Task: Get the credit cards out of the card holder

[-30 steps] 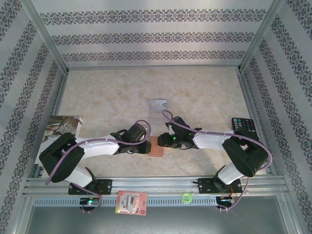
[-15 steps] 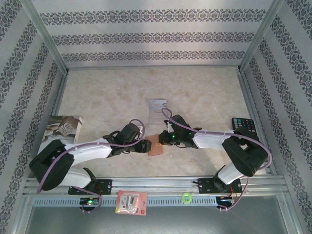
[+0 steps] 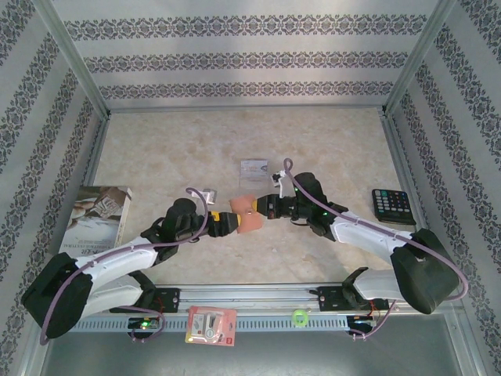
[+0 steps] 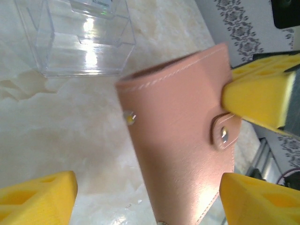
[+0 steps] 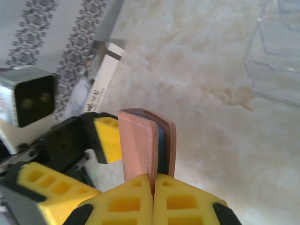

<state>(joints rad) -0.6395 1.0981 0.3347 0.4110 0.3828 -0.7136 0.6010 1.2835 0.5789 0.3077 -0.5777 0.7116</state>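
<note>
From above, the card holder (image 3: 247, 222) has left its spot on the tabletop (image 3: 329, 141) well short of the clear box (image 3: 254, 168). It now hangs in the air closer to that box, still on its near side. The right hand (image 3: 264, 207) has clamped onto it. The left hand (image 3: 227, 223), pinched narrow a second ago, has spread its jaws.

At the left wrist, the left hand (image 4: 145, 201) stands open, its yellow pads (image 4: 40, 197) wide to either side of the card holder (image 4: 183, 136) and neither pressing it. A pad of the right hand (image 4: 258, 101) pinches the edge by the snap tab, with the clear box (image 4: 84, 37) beyond.

At the right wrist, the right hand (image 5: 153, 197) is closed tight on the card holder's (image 5: 138, 140) lower edge. The holder stands upright on the near side of the clear box (image 5: 276, 51), a blue panel showing between its flaps. The left hand (image 5: 61, 159) waits just beside it.

The hold has passed to the right hand. That likely frees the left to open the flap and draw out the credit cards, which are presumably still inside.
</note>
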